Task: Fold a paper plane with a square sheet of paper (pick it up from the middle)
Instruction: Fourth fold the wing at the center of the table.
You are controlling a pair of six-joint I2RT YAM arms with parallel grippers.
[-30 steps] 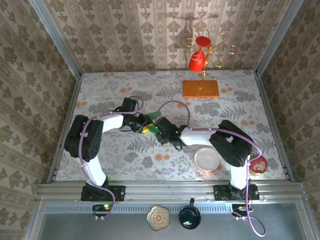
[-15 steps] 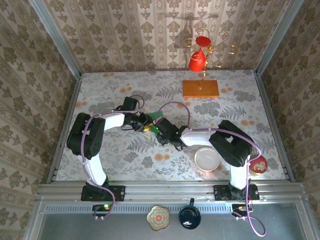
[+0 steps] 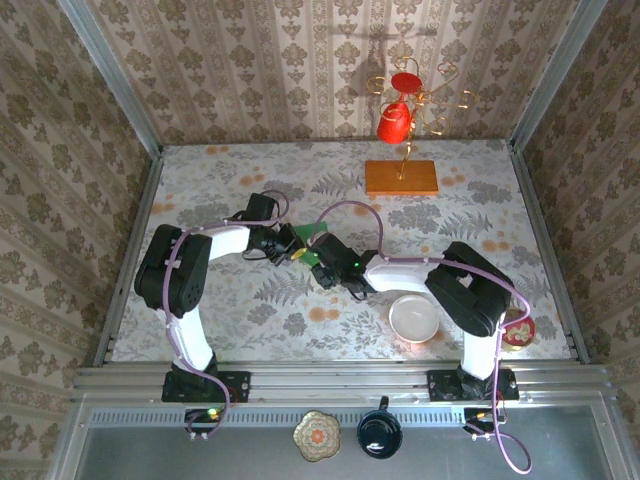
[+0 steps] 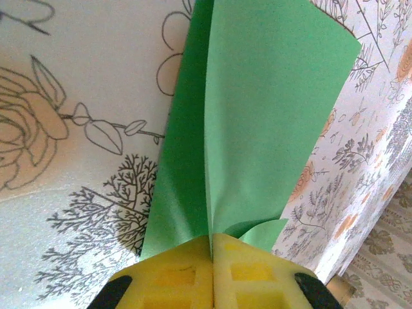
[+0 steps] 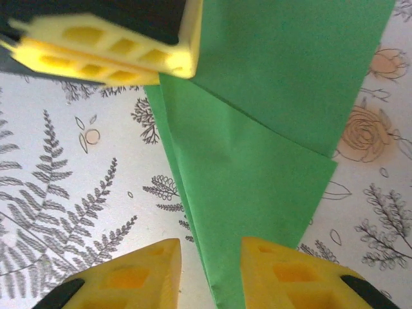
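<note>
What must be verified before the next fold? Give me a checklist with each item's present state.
1. Grip: left hand shut on the thin bright green folded paper sheet: ok.
2. Release: right hand open, the paper's pointed tip in the gap: ok.
3. Paper lying flat on the flowered table: no.
4. Centre crease pressed sharp: cannot tell.
5. white round bowl apart from the paper: ok.
6. orange rectangular wooden slab far from both arms: ok.

Overhead view down on whole table (image 3: pixel 480 225); both wrist views close on green paper (image 4: pixel 257 129)
</note>
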